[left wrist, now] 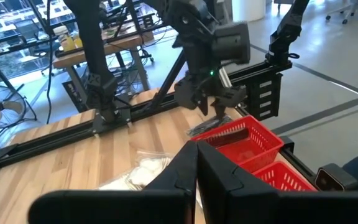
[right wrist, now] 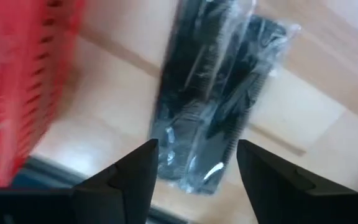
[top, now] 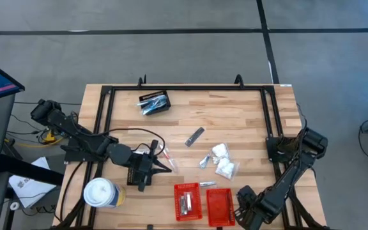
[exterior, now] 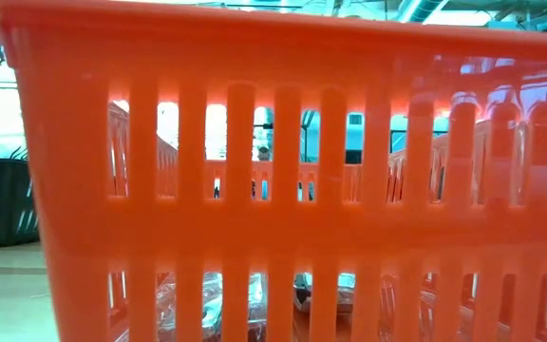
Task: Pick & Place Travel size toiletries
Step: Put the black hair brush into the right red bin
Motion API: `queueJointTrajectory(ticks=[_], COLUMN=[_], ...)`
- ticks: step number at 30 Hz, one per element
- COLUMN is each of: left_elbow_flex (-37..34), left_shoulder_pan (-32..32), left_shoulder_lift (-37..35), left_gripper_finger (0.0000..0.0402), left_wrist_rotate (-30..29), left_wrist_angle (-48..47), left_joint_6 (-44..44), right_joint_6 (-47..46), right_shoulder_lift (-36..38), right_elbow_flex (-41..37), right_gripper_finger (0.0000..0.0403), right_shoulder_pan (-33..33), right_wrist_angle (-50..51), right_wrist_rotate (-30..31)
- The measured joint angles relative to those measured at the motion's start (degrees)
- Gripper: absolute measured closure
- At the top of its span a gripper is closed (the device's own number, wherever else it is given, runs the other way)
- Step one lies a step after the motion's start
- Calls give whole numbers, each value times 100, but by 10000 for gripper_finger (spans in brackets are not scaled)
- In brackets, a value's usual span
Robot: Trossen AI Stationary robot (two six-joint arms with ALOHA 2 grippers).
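Travel size toiletries lie on the wooden table: white clear-wrapped packets (top: 224, 160), a silvery sachet (top: 204, 160), a dark grey stick (top: 195, 136) and a thin pinkish tube (top: 168, 158). A dark clear-wrapped packet (right wrist: 210, 106) lies flat beside a red basket (right wrist: 23, 81). My right gripper (right wrist: 197, 149) hangs open over that packet, pointing down, one finger on each side of its end. In the left wrist view the same gripper (left wrist: 219, 107) stands beside the red baskets. My left gripper (top: 163, 164) is shut, held above the table near the pinkish tube, with nothing seen between its fingers (left wrist: 197, 171).
Two red baskets (top: 186, 202) (top: 220, 206) stand at the near edge; the left one holds a silvery item. A black basket (top: 154, 102) with items sits at the far left. A white lidded cup (top: 101, 193) stands near my left arm. A red basket wall (exterior: 273, 190) fills the low view.
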State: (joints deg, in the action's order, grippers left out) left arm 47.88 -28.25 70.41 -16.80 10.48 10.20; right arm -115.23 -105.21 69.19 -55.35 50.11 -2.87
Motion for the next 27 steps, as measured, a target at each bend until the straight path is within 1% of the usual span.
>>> queueJointTrajectory(ticks=[3, 15, 21, 27], left_elbow_flex=[0, 0, 0, 0], left_shoulder_pan=[0, 2, -12, -37], left_shoulder_lift=[2, 2, 2, 2], left_gripper_finger=[401, 401, 401, 401], left_wrist_rotate=[-2, -22, -18, 7], left_wrist_angle=[2, 8, 4, 5], left_joint_6=[1, -15, -18, -16], right_joint_6=[199, 464, 654, 1088], right_shoulder_lift=[-254, -412, -591, -636], right_elbow_flex=[0, 1, 13, 19], right_gripper_finger=[205, 259, 270, 269], right_shoulder_pan=[41, 116, 214, 464], right_wrist_angle=[-296, 40, -15, 259], right_wrist_rotate=[-159, -217, -461, -394])
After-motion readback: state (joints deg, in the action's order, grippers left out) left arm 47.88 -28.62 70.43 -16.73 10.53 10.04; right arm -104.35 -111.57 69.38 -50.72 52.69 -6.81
